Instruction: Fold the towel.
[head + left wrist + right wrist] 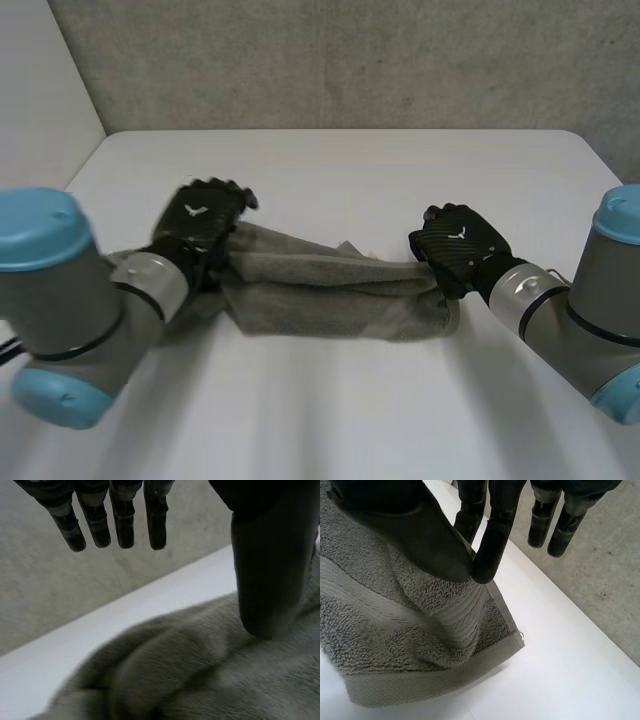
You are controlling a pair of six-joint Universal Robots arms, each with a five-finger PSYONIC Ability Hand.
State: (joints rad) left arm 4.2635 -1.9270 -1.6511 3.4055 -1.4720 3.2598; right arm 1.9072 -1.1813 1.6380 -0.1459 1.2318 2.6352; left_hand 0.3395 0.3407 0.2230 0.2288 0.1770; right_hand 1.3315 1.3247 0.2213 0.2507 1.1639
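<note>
Black left hand [205, 222] sits at the 9 o'clock end of the bunched grey terry towel [330, 290]; fingers [122, 525] straight and spread, off the cloth; thumb apart, over the pile; nothing gripped. Black right hand [458, 245] at the 3 o'clock end; thumb and one finger [492, 540] pinch the hemmed edge near a corner; other fingers straight. Towel lies as a long crumpled band mid white table [330, 170], between the hands.

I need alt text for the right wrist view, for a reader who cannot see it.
The right hand pinches a grey towel between its thumb and a finger, near a hemmed corner. The rest of the towel bunches under the palm, on a white table.
</note>
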